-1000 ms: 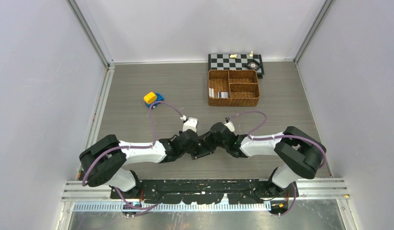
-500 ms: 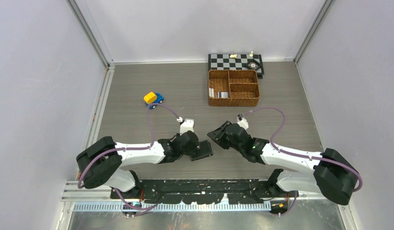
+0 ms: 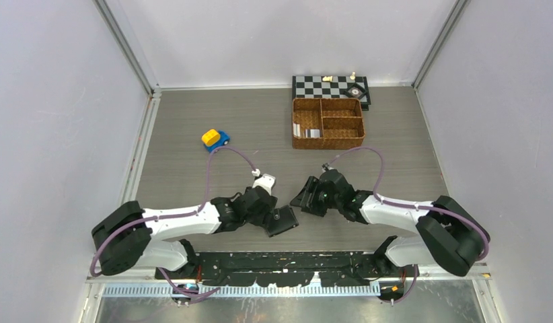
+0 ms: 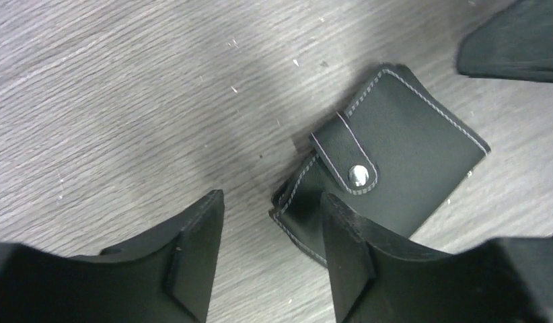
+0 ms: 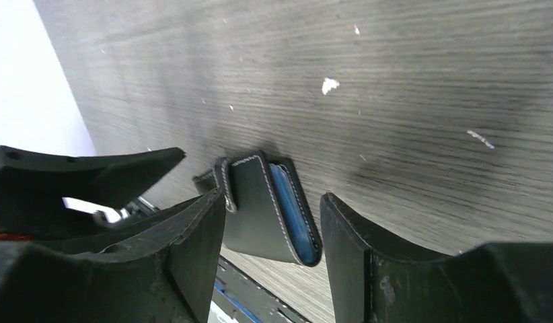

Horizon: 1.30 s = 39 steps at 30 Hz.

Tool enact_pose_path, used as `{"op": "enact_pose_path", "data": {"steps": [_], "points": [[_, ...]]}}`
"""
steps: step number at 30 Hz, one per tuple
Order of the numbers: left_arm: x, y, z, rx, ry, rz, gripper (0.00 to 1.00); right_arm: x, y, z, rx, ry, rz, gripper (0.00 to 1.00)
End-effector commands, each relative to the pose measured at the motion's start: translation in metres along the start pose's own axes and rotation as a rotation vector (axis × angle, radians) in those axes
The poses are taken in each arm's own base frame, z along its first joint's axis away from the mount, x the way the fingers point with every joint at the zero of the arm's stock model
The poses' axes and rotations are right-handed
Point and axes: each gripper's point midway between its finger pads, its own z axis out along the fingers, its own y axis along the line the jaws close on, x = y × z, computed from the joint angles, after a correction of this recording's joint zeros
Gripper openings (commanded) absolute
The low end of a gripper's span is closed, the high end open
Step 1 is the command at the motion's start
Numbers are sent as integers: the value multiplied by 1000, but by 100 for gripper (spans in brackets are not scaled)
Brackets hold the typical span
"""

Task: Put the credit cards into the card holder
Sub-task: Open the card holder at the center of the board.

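Note:
The card holder (image 4: 401, 155) is a black leather wallet with white stitching. It lies folded on the table with its snap tab fastened. My left gripper (image 4: 272, 199) stands open just short of it, and its right finger (image 4: 348, 249) overlaps the wallet's near corner in the view. My right gripper (image 5: 272, 197) is open too, looking at the card holder (image 5: 260, 208) edge-on, where bluish sleeves show between the covers. From above, the card holder (image 3: 282, 221) lies between the left gripper (image 3: 272, 214) and the right gripper (image 3: 302, 196). White and grey credit cards (image 3: 307, 132) stand in the basket's left compartment.
A brown wicker divided basket (image 3: 341, 140) stands at the back right, with a chessboard (image 3: 314, 86) carrying a few pieces behind it. A blue and yellow toy car (image 3: 214, 138) sits at the left middle. The metal rail with both arm bases runs along the near edge.
Both grippers have opened and the card holder now lies on the table. The right arm pulled away to the right, then came partly back. The left arm drew toward the near edge.

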Motion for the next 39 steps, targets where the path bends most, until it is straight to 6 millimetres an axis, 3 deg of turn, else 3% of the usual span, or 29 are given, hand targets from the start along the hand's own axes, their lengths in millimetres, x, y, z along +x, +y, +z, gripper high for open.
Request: {"op": "enact_pose_path", "data": {"steps": [1, 4, 8, 14, 19, 26, 32, 39], "points": [[-8, -8, -17, 84, -10, 165, 59, 11, 18, 3, -85, 84, -90, 58], [-16, -23, -18, 158, -33, 183, 65, 18, 16, 5, -95, 123, -92, 57], [-12, -38, -7, 196, 14, 171, 66, 24, 10, 1, -87, 135, -54, 56], [-4, -43, 10, 198, 60, 160, 67, 31, -13, -17, 45, 117, 27, 58], [2, -46, 14, 210, 93, 166, 66, 49, -10, -22, 51, 147, 106, 58], [8, -49, 5, 253, 89, 146, 64, 50, -46, -39, 218, 53, 160, 58], [-5, -45, -2, 231, 52, 175, 66, 55, -37, -38, 171, 65, 188, 58], [-30, -45, -12, 242, -21, 205, 76, 67, -23, -29, 108, 103, 228, 58]]}}
